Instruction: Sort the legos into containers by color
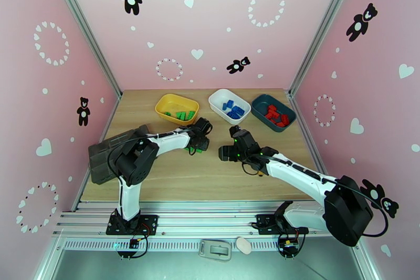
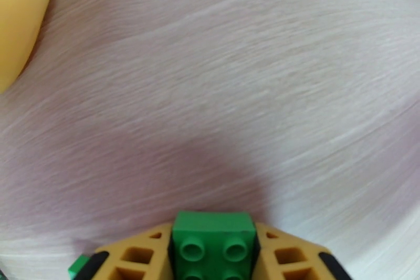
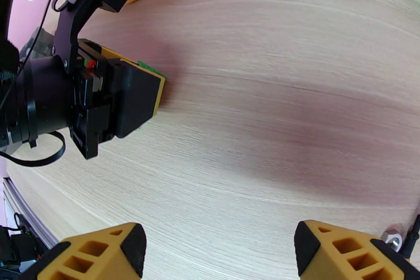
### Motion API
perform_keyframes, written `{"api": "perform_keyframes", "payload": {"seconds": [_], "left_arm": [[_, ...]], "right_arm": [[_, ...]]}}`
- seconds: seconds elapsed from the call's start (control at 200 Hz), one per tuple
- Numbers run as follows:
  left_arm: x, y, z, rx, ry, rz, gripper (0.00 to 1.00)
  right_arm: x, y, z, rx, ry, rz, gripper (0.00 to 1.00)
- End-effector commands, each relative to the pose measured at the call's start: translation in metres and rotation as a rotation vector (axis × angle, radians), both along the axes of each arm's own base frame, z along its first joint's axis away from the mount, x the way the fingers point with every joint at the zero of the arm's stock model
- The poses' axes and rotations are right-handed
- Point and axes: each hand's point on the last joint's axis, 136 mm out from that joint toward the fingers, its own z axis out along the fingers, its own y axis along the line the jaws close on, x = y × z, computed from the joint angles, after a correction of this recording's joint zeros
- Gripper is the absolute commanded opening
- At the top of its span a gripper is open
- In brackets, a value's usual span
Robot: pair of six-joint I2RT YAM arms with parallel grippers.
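Pale wood table (image 1: pixel 210 184), top view. The white bin (image 1: pixel 229 105) sits at the far edge and holds blue legos (image 1: pixel 233 110). The yellow bin (image 1: pixel 177 107) is just left of the white bin, with green legos (image 1: pixel 182 115) inside. The teal bin (image 1: pixel 273 112) is just right of the white bin, with red legos (image 1: pixel 275 114) inside. The left end effector (image 1: pixel 200 138) hangs on the near side of the white bin and to its left, close to the yellow bin's near corner. The right end effector (image 1: pixel 229 152) is straight out from the white bin's near side, farther off, facing the left one across a small gap. A dark grey organizer box (image 1: pixel 102 157) lies far left of the white bin, partly behind the left arm. Finger spacing is unreadable from this height.

Left wrist view. Its orange fingers (image 2: pixel 137 255) are clamped on a green brick (image 2: pixel 213 244), studs toward the camera, over bare wood. The yellow bin's rim is in the upper left corner.

Right wrist view. Its fingers (image 3: pixel 100 255) are spread wide with nothing between them, table grain beneath. The white bin's rim is at the top edge. The left end effector sits below and left of it, a sliver of green at its tip.
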Motion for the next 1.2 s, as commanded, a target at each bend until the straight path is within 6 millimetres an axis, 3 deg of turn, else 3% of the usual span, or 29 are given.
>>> {"api": "perform_keyframes", "payload": {"seconds": [0.0,0.32,0.506,0.701,0.916,1.021,1.136,1.196], "left_arm": [[-0.001,-0.007,0.035,-0.057,-0.041,-0.006,0.37],[0.023,0.001,0.087,-0.145,-0.094,0.013,0.36],[0.056,0.024,0.118,-0.214,-0.133,0.082,0.36],[0.094,0.061,0.137,-0.259,-0.169,0.207,0.36],[0.141,0.102,0.142,-0.229,-0.193,0.358,0.36],[0.16,0.109,0.129,-0.193,-0.176,0.384,0.37],[0.172,0.111,0.12,-0.16,-0.173,0.402,0.44],[0.176,0.111,0.12,-0.163,-0.174,0.41,0.58]], "right_arm": [[0.007,0.013,0.001,0.042,0.002,0.012,0.79],[0.04,0.054,0.02,0.126,-0.022,0.065,0.79],[0.063,0.084,0.036,0.199,-0.035,0.1,0.79],[0.085,0.112,0.046,0.246,-0.029,0.129,0.78],[0.093,0.123,0.056,0.27,-0.03,0.14,0.77],[0.09,0.118,0.057,0.249,-0.034,0.136,0.77],[0.084,0.11,0.057,0.22,-0.04,0.133,0.77],[0.08,0.106,0.056,0.207,-0.042,0.131,0.77]]}}
